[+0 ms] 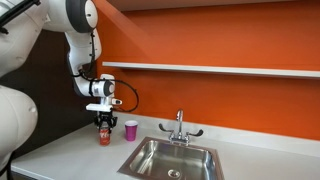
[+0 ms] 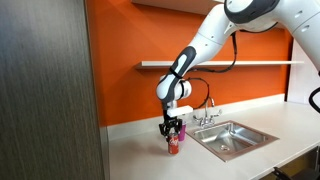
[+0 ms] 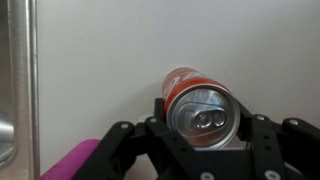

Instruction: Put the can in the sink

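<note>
The red can [image 1: 103, 136] with a silvery top stands upright on the white counter, left of the sink [image 1: 150, 160]. It also shows in the other exterior view [image 2: 173, 146], and from above in the wrist view [image 3: 200, 105]. My gripper [image 1: 103, 126] points straight down over it, with a finger against each side of the can [image 3: 203, 118]. The steel sink [image 2: 250, 140] has a chrome faucet [image 1: 180, 125] behind it. The sink's rim shows at the left edge of the wrist view [image 3: 15, 80].
A pink cup [image 1: 131, 129] stands between the can and the sink, close to the gripper; it also shows in the wrist view [image 3: 70, 160]. A white shelf [image 1: 210, 69] runs along the orange wall above. A dark cabinet [image 2: 50, 90] stands at the counter's end.
</note>
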